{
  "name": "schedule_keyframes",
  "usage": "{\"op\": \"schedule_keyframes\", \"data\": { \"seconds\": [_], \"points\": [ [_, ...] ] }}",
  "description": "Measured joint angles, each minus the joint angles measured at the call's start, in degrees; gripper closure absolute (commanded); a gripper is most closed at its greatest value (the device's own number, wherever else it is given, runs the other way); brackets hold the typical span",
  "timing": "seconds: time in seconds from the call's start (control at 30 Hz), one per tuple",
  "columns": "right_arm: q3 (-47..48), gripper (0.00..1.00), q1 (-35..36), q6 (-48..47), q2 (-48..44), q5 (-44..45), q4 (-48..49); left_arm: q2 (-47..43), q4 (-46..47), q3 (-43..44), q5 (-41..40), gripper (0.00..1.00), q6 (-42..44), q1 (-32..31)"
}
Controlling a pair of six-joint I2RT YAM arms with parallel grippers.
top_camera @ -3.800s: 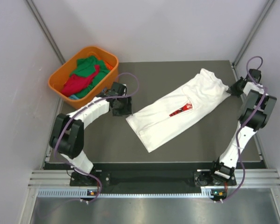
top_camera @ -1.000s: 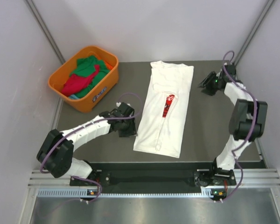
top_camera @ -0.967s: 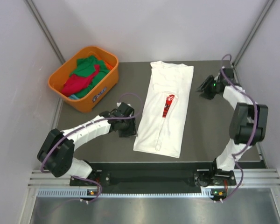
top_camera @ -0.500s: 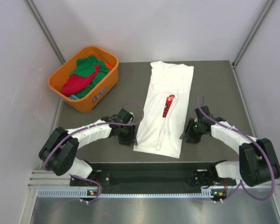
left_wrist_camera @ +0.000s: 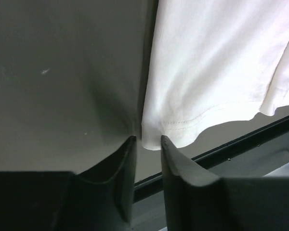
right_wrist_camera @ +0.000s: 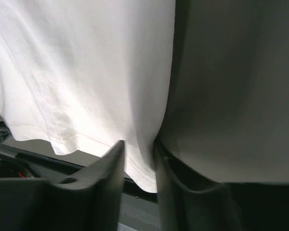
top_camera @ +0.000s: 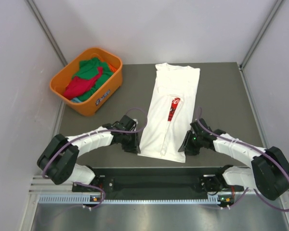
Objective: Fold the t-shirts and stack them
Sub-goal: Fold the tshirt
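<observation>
The white t-shirt [top_camera: 171, 113] lies folded into a long strip down the middle of the table, its red print [top_camera: 172, 108] showing and its hem toward me. My left gripper [top_camera: 136, 147] is low at the hem's left corner. In the left wrist view the corner [left_wrist_camera: 156, 132] sits between the tips of the left gripper [left_wrist_camera: 148, 139], with a narrow gap still showing. My right gripper [top_camera: 185, 149] is at the hem's right corner. There the right gripper [right_wrist_camera: 138, 143] has narrowed on the cloth edge [right_wrist_camera: 142, 159], which fills the gap. Green [top_camera: 92, 67] and red [top_camera: 77, 87] t-shirts lie crumpled in the basket.
The orange plastic basket [top_camera: 56, 89] stands at the table's far left corner. The table's near edge and a black rail [left_wrist_camera: 241, 142] run just below the shirt's hem. Grey walls close in both sides and the back.
Both grippers came to the near hem corners. The right arm swung from the far right of the table to the hem's right corner. The left jaws narrowed; the right jaws, shut before, are now partly open. The shirt has turned from lying diagonally to lying straight.
</observation>
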Motion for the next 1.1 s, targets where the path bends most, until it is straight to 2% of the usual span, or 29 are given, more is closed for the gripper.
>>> {"op": "schedule_keyframes", "data": {
  "seconds": [0.03, 0.07, 0.13, 0.17, 0.3, 0.37, 0.53, 0.67, 0.73, 0.83, 0.9, 1.1],
  "points": [
    [-0.2, 0.79, 0.5, 0.3, 0.0, 0.3, 0.0, 0.0, 0.2, -0.1, 0.2, 0.76, -0.2, -0.1],
    [-0.3, 0.86, 0.6, 0.3, -0.1, 0.5, -0.2, -0.1, 0.4, -0.2, 0.4, 0.88, -0.5, -0.2],
    [-0.4, 0.98, 0.8, 0.7, -0.3, 1.8, -1.5, -0.2, 0.9, -0.5, 0.6, 0.96, -1.1, -0.6],
    [-0.4, 0.99, 0.9, 0.9, -0.6, 2.5, -2.3, -0.4, 1.1, -0.7, 0.6, 1.00, -1.6, -1.0],
    [0.0, 1.00, 1.1, 1.0, -2.4, 6.2, -6.5, -2.1, 1.7, -1.6, 0.6, 1.00, -3.8, -2.9],
    [0.2, 1.00, 1.1, 1.0, -3.5, 8.4, -9.1, -3.2, 2.2, -2.1, 0.6, 0.95, -5.6, -4.2],
    [0.7, 0.93, 1.2, 0.9, -5.2, 12.9, -14.6, -4.6, 3.0, -3.6, 0.6, 0.68, -9.8, -7.6],
    [1.1, 0.85, 1.2, 0.6, -5.9, 15.6, -17.7, -6.2, 2.9, -3.8, 0.5, 0.58, -11.9, -8.7],
    [1.6, 0.83, 1.2, 0.4, -5.9, 16.9, -19.5, -7.1, 2.0, -3.3, 0.1, 0.57, -12.2, -8.7],
    [3.1, 0.73, 1.2, -0.2, -5.3, 18.8, -23.1, -7.2, 0.0, -1.2, -1.1, 0.56, -11.9, -8.7],
    [5.0, 0.71, 1.2, -1.0, -4.9, 20.0, -25.6, -7.2, -0.6, 0.2, -1.9, 0.56, -11.4, -8.7],
    [11.8, 0.72, 1.4, -2.7, -4.8, 21.0, -27.7, -6.9, -0.6, 2.8, -3.3, 0.57, -9.2, -8.1]
  ]
}}
